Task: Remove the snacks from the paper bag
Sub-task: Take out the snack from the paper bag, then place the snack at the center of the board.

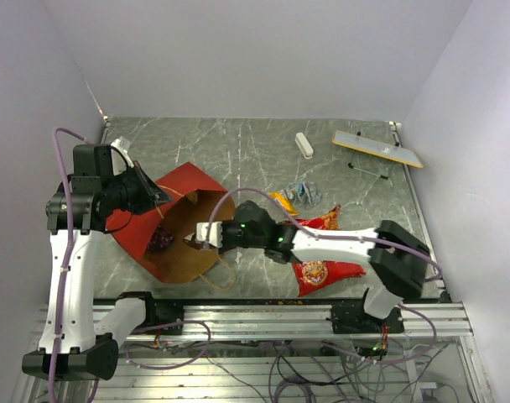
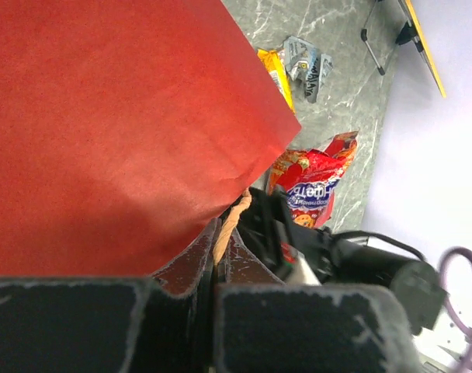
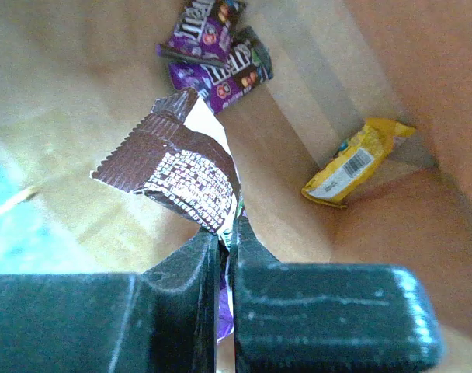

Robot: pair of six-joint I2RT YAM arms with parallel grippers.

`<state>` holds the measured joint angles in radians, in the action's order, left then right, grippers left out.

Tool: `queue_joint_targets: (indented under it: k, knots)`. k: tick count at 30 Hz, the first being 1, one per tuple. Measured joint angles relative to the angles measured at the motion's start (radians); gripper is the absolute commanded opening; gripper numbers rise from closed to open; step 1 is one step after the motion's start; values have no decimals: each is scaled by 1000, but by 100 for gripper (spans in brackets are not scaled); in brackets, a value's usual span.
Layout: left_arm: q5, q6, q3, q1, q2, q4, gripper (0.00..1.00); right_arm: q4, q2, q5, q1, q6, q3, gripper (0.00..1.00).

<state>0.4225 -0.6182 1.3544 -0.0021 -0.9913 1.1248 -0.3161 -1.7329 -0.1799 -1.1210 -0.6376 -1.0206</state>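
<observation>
Your right gripper (image 3: pixel 227 237) is pinched shut on the middle of a brown-wrapped candy pack (image 3: pixel 174 175), well inside the mouth of the paper bag (image 1: pixel 192 178); the wrapper could slip free or catch on the rim when you draw it out; your left gripper (image 2: pixel 219 247) is clamped on the bag's paper handle, propping it open, and a tug from the right arm could pull the paper loose and let the mouth sag. Purple packs (image 3: pixel 216 54) and a yellow pack (image 3: pixel 356 163) lie deeper in; outside, the red chip bag (image 1: pixel 322 270) lies under your right arm, with a yellow bar (image 1: pixel 282 201) and a silver wrapper (image 1: pixel 304 193) beyond it on the table (image 1: pixel 238 151), crowding the nearest drop spot.
</observation>
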Motion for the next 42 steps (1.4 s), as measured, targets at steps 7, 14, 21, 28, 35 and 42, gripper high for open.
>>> queue_joint_targets:
  k: [7,14,21,28,35,42]
  knots:
    - [-2,-16,-34,0,2,-18,7,66,319,-51,1,32,132,0]
    - [-10,-14,-55,0,-2,-31,7,-18,584,129,15,59,309,0]
    - [-10,-6,-62,0,-2,-31,7,-43,574,421,247,369,281,0]
    - [-10,6,-62,0,-10,-34,7,275,308,486,468,737,-89,0]
    - [-11,9,-62,0,-10,-34,7,651,31,444,524,921,-319,0]
    - [-11,9,-62,0,-10,-33,7,864,-49,459,523,1024,-357,0]
